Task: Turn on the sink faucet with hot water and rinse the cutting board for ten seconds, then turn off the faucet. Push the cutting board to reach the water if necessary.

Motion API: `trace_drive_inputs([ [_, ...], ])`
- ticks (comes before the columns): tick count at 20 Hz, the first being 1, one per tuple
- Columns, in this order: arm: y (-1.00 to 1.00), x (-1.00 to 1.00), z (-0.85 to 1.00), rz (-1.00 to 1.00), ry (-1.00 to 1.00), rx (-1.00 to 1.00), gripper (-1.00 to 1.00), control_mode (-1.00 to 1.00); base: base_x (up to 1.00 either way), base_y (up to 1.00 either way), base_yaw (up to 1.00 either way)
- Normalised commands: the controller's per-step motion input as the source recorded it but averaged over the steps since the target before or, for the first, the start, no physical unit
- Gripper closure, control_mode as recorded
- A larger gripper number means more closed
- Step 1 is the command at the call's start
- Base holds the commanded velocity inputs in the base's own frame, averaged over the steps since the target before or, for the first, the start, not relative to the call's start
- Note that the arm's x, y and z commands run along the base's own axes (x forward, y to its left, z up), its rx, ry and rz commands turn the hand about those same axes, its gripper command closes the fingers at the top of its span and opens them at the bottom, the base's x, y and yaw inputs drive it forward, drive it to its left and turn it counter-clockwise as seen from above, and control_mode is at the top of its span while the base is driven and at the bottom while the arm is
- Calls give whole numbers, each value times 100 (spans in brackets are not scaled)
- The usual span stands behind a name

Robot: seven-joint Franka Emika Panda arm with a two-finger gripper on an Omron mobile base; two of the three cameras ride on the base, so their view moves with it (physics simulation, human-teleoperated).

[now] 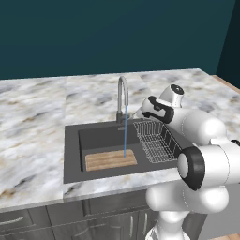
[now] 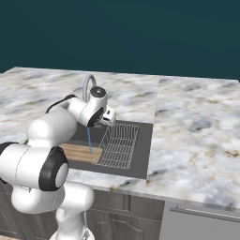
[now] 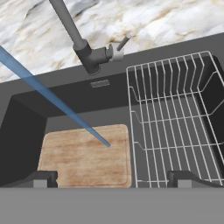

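Observation:
The silver-grey gooseneck faucet (image 1: 123, 96) (image 3: 89, 56) stands behind the dark sink (image 1: 71, 154) (image 3: 26, 127). Its small side lever (image 3: 121, 45) points up to the right. A thin blue stream of water (image 1: 125, 132) (image 2: 89, 142) (image 3: 52, 97) falls from the spout and lands on the right part of the wooden cutting board (image 1: 111, 160) (image 2: 75, 152) (image 3: 78, 159), which lies flat in the basin's front left. My gripper (image 2: 109, 117) (image 3: 112, 181) hovers above the basin, in front of the lever and apart from it. It is open, with nothing between its fingertips (image 3: 42, 178).
A wire dish rack (image 1: 155, 138) (image 2: 118, 144) (image 3: 175, 122) fills the right side of the basin beside the board. Marble counter (image 1: 33, 122) (image 2: 197, 131) surrounds the sink, with a dark teal wall behind it and cabinet fronts below.

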Motion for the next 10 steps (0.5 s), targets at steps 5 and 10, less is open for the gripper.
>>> trace_drive_inputs([
  [5,0,0,0,0,0,0,-100,-100,0,0,0],
  [10,0,0,0,0,0,0,-100,-100,0,0,0],
])
